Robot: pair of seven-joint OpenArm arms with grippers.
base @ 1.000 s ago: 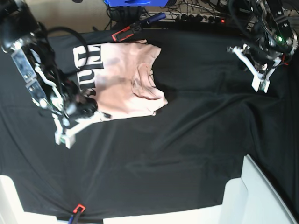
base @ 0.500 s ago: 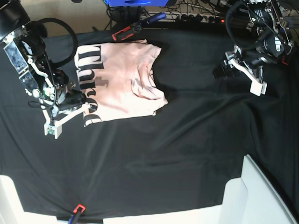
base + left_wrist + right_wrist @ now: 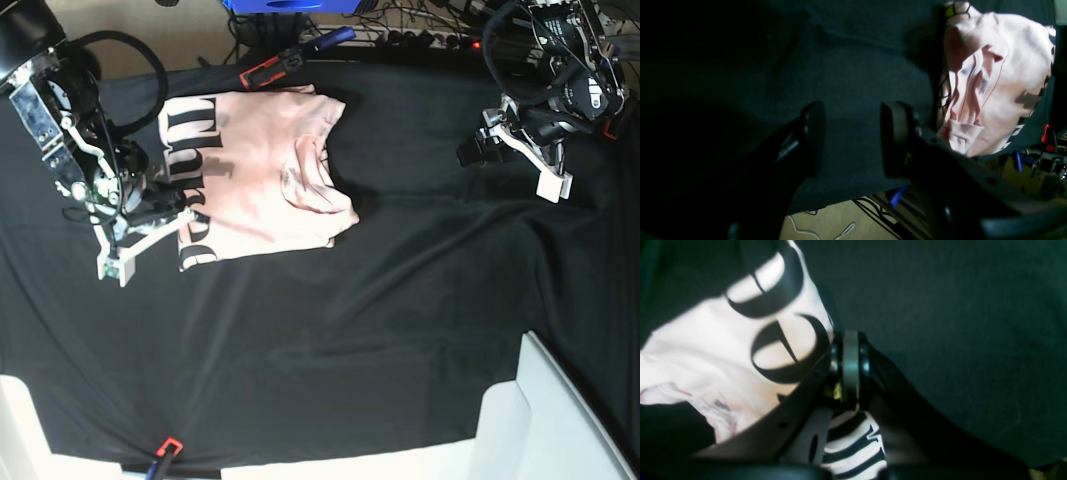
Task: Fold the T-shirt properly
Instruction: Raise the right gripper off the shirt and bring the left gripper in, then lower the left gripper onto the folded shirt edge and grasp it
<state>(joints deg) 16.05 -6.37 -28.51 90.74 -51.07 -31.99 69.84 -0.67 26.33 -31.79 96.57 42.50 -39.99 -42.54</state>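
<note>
Lying folded on the black table cloth (image 3: 400, 300) near its far edge, the pale pink cotton T-shirt with black lettering (image 3: 260, 170) has the right gripper shut and empty by its lettered edge, probably before the next fold, while the left gripper (image 3: 853, 140) hangs apart and empty

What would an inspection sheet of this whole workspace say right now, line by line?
Surface: black table cloth, wrinkled, covering the table.
Job's things: pale pink cotton T-shirt with black lettering, partly folded, rumpled along its right side in the base view.
Clutter: red-and-black tool at the far cloth edge; white panels at the near corner.
Grippers: right end effector shut, at the shirt's lettered edge; left end effector open, empty, above bare cloth.
Cables: tangle with a power strip behind the table.
Surroundings: beige floor.
</note>
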